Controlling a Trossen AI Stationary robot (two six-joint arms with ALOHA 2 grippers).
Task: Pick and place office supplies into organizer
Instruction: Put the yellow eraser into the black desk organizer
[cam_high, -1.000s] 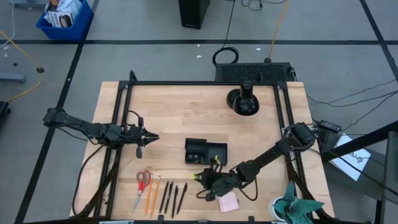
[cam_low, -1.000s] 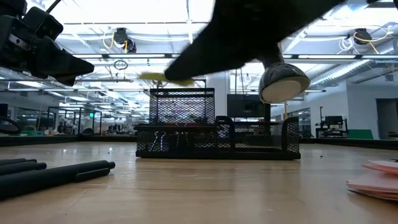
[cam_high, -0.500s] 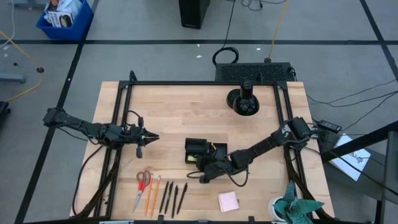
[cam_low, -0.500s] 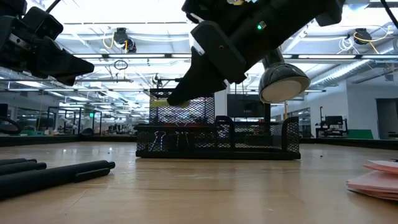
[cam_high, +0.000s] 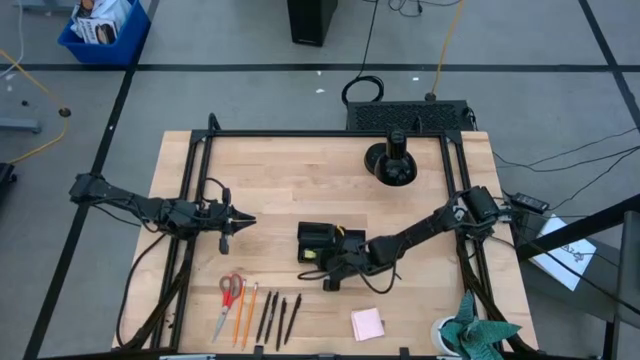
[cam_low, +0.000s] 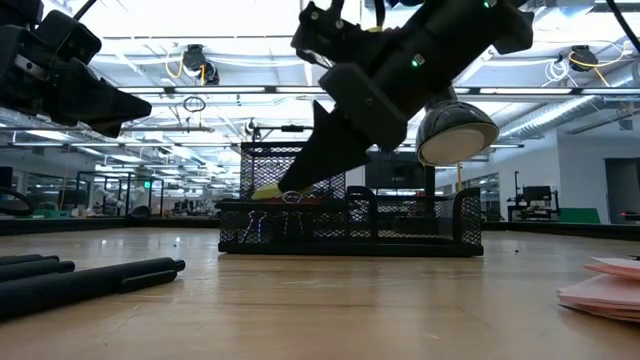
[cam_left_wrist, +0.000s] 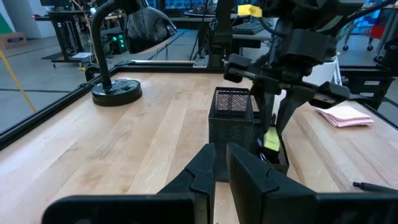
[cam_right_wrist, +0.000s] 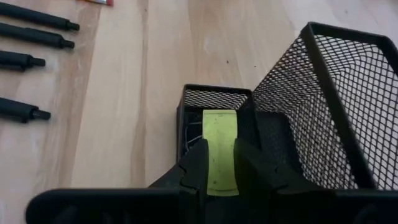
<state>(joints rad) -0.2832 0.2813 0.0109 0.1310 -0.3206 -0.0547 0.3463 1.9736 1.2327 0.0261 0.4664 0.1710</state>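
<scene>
over the organizer (cam_high: 331, 243) mid-table, the right gripper (cam_right_wrist: 217, 163) fingers pinch the yellow piece (cam_right_wrist: 219, 148) above a small mesh compartment — the left gripper (cam_high: 243, 219) waits apart, fingers nearly together, empty.

We are looking at a robotics lab set in a large open industrial hall. A light wooden table (cam_high: 290, 180) ringed by a black metal frame (cam_high: 205, 140) stands on a grey concrete floor (cam_high: 230, 40) marked with dark tape lines (cam_high: 300, 67), with cables (cam_high: 575, 160) trailing to a black equipment box (cam_high: 410, 115). A blue bin (cam_high: 100, 30) of papers sits on the floor nearby. From table height we see long rows of ceiling lights (cam_low: 230, 20), overhead beams hung with coiled yellow cables (cam_low: 195, 65), and further work stations (cam_low: 530, 205) receding into the distance behind the table.
</scene>
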